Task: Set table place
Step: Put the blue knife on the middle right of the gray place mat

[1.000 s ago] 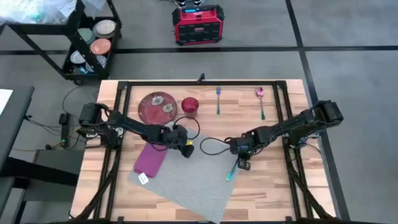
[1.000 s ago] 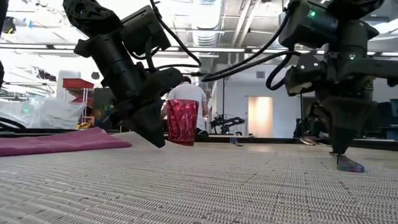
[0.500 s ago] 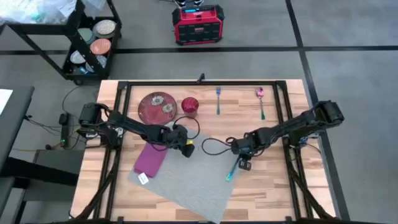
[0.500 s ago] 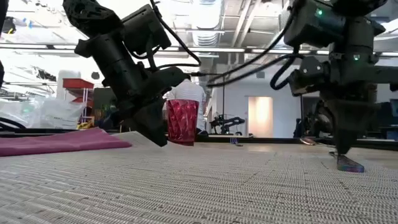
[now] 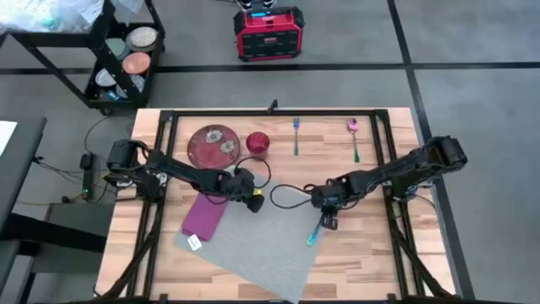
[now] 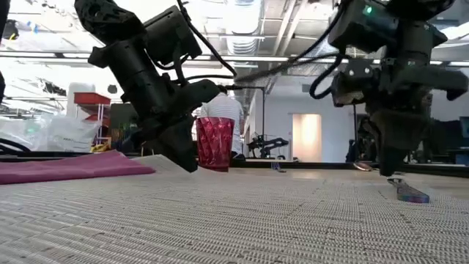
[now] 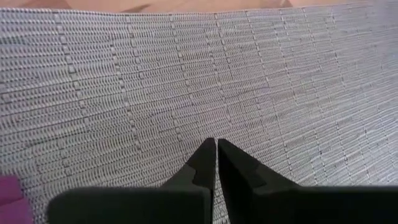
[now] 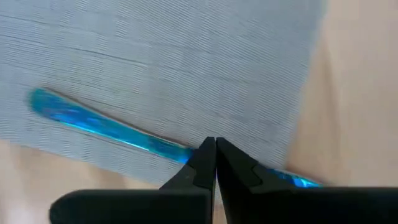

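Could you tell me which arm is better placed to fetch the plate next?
Probably the left. Its gripper hovers at the placemat's upper edge, fairly near the plate; the right gripper is farther away, over the blue utensil.

No text, label, brand, number or sign can be read anywhere in these views.

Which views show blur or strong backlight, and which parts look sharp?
Low view: bright ceiling lights behind turn both dark arms into silhouettes; the near weave of the large grey fabric placemat is soft. Right wrist view: the shiny blue utensil and the placemat are smeared. Left wrist view: the weave is crisp beyond the shut left end effector. High view: evenly lit, without glare.
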